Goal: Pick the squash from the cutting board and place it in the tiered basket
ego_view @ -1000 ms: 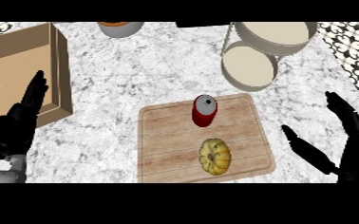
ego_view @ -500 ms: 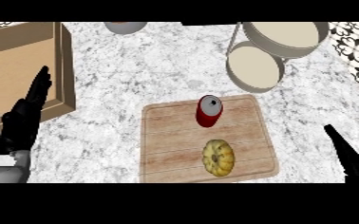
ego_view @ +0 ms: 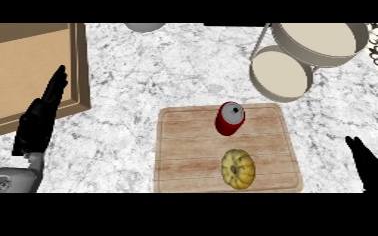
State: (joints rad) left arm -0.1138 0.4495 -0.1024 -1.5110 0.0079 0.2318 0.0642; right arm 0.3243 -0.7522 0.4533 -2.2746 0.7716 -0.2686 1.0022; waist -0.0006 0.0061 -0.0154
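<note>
"How do your fingers stand?"

"My left hand (ego_view: 40, 122) rests near the view's left edge. Its fingers are straight, together and pointing up, and they are clamped on nothing. Of my right hand (ego_view: 362, 162) only dark fingers show, in the lower right corner. What shows is straight and holds nothing."

"What do you count on the table?"

"There is one cutting board (ego_view: 184, 145) between my hands, nearer the right one, and neither hand touches it. Two things are on it. One squash (ego_view: 238, 168), yellow and ribbed, lies on the near half. One red can (ego_view: 229, 118) stands upright on the far half, apart from the squash. One tiered basket (ego_view: 279, 75) stands beyond the board at the far right of the table (ego_view: 170, 70); it has two round tiers, the upper overlapping the lower. One wooden tray (ego_view: 80, 65) lies at the far left. My left hand shows in front of its near edge, but I cannot tell whether they touch. One grey bowl (ego_view: 144, 27) is cut by the top edge."

"What differs from before?"

"A second ago my right hand showed palm and thumb beside the board. Half a second ago less of it showed, and now only fingers are left, lower in the corner. Everything on the table sits slightly further right in the view, and more of the tray shows. The squash and can keep their places on the board, and my left fingers are as straight as before."
</note>
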